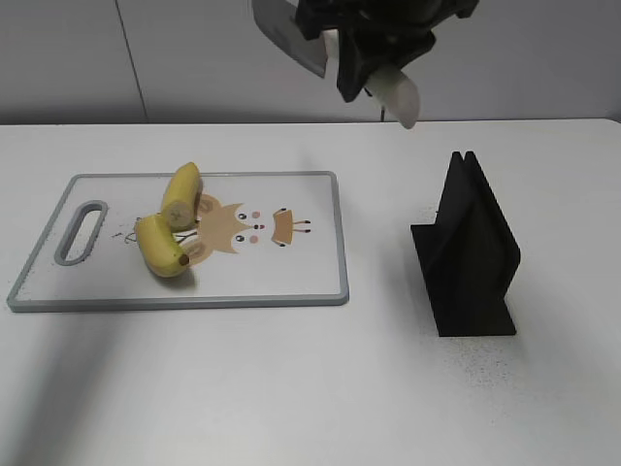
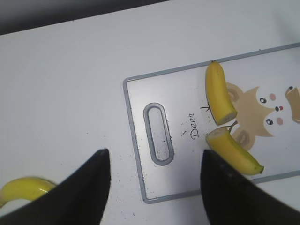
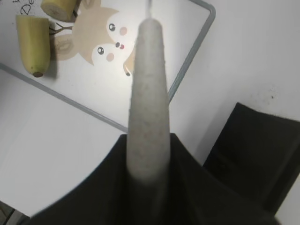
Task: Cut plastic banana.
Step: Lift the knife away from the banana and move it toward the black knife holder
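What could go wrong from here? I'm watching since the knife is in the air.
The right gripper holds the knife high above the table; a slip could drop it near the cutting board. Lowering it into the black holder may miss the narrow slot. The banana halves could roll if bumped.

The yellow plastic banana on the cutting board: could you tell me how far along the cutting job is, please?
The cut looks done: the yellow plastic banana lies in two separate halves on the grey-rimmed white cutting board. The right gripper holds the pale knife high above the table. The black knife stand is empty, so returning the knife probably remains. The left gripper is open.
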Robot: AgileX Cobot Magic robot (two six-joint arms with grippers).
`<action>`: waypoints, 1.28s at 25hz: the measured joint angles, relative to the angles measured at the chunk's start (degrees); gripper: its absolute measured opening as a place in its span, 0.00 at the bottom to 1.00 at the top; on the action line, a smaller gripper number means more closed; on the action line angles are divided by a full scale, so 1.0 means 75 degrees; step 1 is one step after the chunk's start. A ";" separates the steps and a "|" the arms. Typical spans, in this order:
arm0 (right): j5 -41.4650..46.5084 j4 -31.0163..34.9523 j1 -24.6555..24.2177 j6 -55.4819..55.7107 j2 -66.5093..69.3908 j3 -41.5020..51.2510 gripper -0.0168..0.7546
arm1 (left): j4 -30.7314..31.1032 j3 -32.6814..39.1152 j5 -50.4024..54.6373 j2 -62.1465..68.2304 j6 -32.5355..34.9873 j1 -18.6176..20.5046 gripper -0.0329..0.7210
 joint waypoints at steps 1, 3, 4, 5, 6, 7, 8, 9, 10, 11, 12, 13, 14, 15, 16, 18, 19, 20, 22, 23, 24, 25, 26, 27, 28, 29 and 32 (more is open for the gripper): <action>0.0000 0.0000 0.0000 0.0102 -0.0207 0.0218 0.23 | -0.0008 0.0125 -0.0008 -0.0190 0.0000 0.0000 0.82; 0.0000 -0.0045 0.0000 0.0289 -0.0605 0.0629 0.23 | -0.0008 0.0499 -0.0017 -0.0593 -0.0005 0.0000 0.82; 0.0000 -0.0074 0.0000 0.0404 -0.0821 0.0795 0.23 | -0.0008 0.0779 -0.0009 -0.0840 -0.0005 0.0000 0.82; 0.0000 -0.0098 0.0000 0.0528 -0.1029 0.0989 0.23 | -0.0001 0.1047 -0.0009 -0.1110 -0.0005 0.0000 0.82; 0.0000 -0.0111 0.0000 0.0669 -0.1198 0.1194 0.23 | 0.0006 0.1394 -0.0002 -0.1403 -0.0005 0.0000 0.82; 0.0000 -0.0130 0.0000 0.0784 -0.1388 0.1370 0.23 | 0.0006 0.1763 -0.0003 -0.1652 -0.0005 0.0000 0.82; 0.0000 -0.0138 0.0000 0.0896 -0.1567 0.1586 0.23 | 0.0006 0.2136 0.0004 -0.1960 -0.0005 0.0000 0.82; 0.0000 -0.0153 0.0000 0.0983 -0.1734 0.1812 0.23 | 0.0006 0.2434 0.0004 -0.2271 -0.0009 0.0000 0.82; 0.0000 -0.0184 0.0000 0.1079 -0.1859 0.2053 0.23 | 0.0006 0.2767 0.0021 -0.2524 -0.0009 0.0000 0.82; 0.0000 -0.0227 0.0000 0.1176 -0.2001 0.2263 0.23 | 0.0006 0.3055 0.0021 -0.2824 -0.0015 0.0000 0.82; -0.0032 -0.0287 0.0000 0.1257 -0.2143 0.2529 0.23 | 0.0006 0.3303 0.0042 -0.3105 -0.0015 0.0000 0.82; -0.0082 -0.0364 0.0000 0.1386 -0.2261 0.2810 0.23 | -0.0002 0.3488 0.0041 -0.3375 -0.0026 0.0000 0.82; -0.0153 -0.0448 0.0000 0.1495 -0.2403 0.3039 0.23 | -0.0002 0.3694 0.0041 -0.3604 -0.0028 0.0000 0.82; -0.0252 -0.0500 0.0000 0.1574 -0.2549 0.3307 0.23 | -0.0002 0.3886 0.0041 -0.3876 -0.0035 0.0000 0.82; -0.0340 -0.0579 -0.0016 0.1622 -0.2671 0.3555 0.23 | -0.0002 0.4039 0.0041 -0.4156 -0.0058 0.0000 0.82; -0.0481 -0.0619 -0.0103 0.1678 -0.2970 0.3951 0.23 | -0.0002 0.4432 0.0034 -0.4705 -0.0098 0.0000 0.82; -0.0533 -0.0619 -0.0156 0.1694 -0.3108 0.4129 0.23 | -0.0002 0.4653 0.0034 -0.5013 -0.0119 0.0000 0.82; -0.0571 -0.0609 -0.0242 0.1712 -0.3213 0.4278 0.23 | -0.0002 0.4842 0.0034 -0.5330 -0.0141 0.0000 0.82; -0.0606 -0.0609 -0.0499 0.1740 -0.3436 0.4507 0.23 | -0.0002 0.5322 0.0042 -0.6011 -0.0192 0.0000 0.82; -0.0624 -0.0616 -0.0623 0.1742 -0.3522 0.4616 0.23 | -0.0002 0.5503 0.0042 -0.6306 -0.0206 0.0000 0.82; -0.0663 -0.0622 -0.0761 0.1742 -0.3622 0.4715 0.23 | -0.0002 0.5711 0.0048 -0.6660 -0.0214 0.0000 0.82; -0.0699 -0.0622 -0.0892 0.1751 -0.3707 0.4792 0.23 | -0.0002 0.5892 0.0048 -0.6954 -0.0215 0.0000 0.82; -0.0733 -0.0643 -0.0993 0.1751 -0.3776 0.4869 0.23 | -0.0002 0.6038 0.0048 -0.7301 -0.0225 0.0000 0.82; -0.0754 -0.0668 -0.1084 0.1751 -0.3806 0.4934 0.23 | -0.0002 0.6149 0.0048 -0.7664 -0.0233 0.0000 0.82; -0.0775 -0.0686 -0.1140 0.1751 -0.3826 0.4987 0.23 | -0.0002 0.6276 0.0048 -0.7963 -0.0240 0.0000 0.82; -0.0835 -0.0733 -0.1162 0.1751 -0.3829 0.5065 0.23 | -0.0002 0.6391 0.0048 -0.8319 -0.0249 0.0000 0.82; -0.1042 -0.0752 -0.1169 0.1751 -0.3829 0.5368 0.23 | -0.0009 0.6667 0.0055 -0.9286 -0.0255 0.0000 0.82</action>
